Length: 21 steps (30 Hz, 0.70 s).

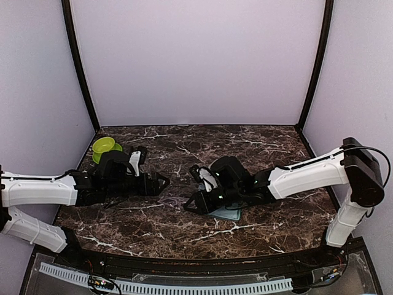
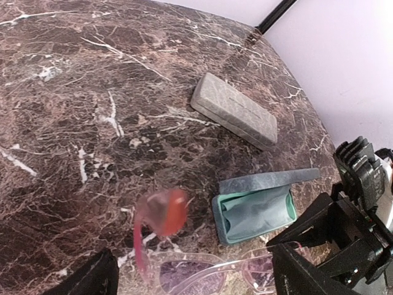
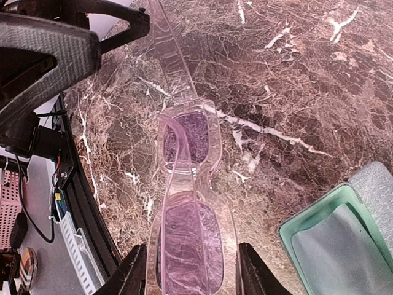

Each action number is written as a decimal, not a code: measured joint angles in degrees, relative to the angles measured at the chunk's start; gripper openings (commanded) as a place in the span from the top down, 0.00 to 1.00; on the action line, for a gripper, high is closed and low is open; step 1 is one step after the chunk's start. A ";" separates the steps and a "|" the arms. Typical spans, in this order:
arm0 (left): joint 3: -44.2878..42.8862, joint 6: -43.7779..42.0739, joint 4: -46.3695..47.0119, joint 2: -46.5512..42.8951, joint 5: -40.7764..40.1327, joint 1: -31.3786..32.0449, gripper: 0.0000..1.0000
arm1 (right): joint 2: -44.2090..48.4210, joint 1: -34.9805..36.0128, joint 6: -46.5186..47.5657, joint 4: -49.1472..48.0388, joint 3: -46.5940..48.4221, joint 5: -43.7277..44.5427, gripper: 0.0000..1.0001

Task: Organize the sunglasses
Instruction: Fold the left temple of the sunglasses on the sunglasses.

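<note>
The sunglasses (image 3: 187,203) have a clear pink frame and purple lenses, not a dark one. My right gripper (image 3: 193,270) is shut on one lens end, a finger on each side of the frame, low over the marble table (image 1: 258,147). One temple arm (image 3: 172,55) stretches toward my left gripper (image 2: 196,276), which is open, its fingers wide on either side of the glasses (image 2: 202,273). A blurred pink-red temple tip (image 2: 163,212) sticks up close to the left wrist camera. In the top view the two grippers (image 1: 163,182) (image 1: 190,206) face each other with a gap between them near the table's middle.
An open grey case with teal lining and a pale cloth inside (image 2: 255,212) lies just right of the glasses, also in the right wrist view (image 3: 344,246). A closed grey case (image 2: 233,110) lies beyond it. A green bowl (image 1: 105,146) stands at the back left.
</note>
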<state>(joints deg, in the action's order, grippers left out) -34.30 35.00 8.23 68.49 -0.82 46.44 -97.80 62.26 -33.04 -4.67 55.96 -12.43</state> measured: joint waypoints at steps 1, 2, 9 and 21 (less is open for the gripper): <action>0.00 0.00 0.76 0.28 0.68 0.00 0.11 | 0.00 0.00 -0.02 0.00 0.00 -0.11 0.78; -0.02 0.02 1.49 0.72 1.55 0.00 0.11 | 0.00 0.00 0.00 -0.02 0.00 -0.24 0.78; -0.04 0.22 4.39 3.82 5.35 -0.07 0.11 | 0.00 -0.02 -0.02 0.28 0.00 -0.52 0.78; 0.00 0.44 9.35 6.03 12.66 -0.15 0.11 | 0.00 -0.04 -0.11 1.46 0.00 -0.37 0.79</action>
<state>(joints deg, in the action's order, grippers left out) -34.30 35.44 17.58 74.52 11.84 46.28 -97.80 62.22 -33.15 -3.20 55.96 -12.80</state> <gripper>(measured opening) 0.891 0.432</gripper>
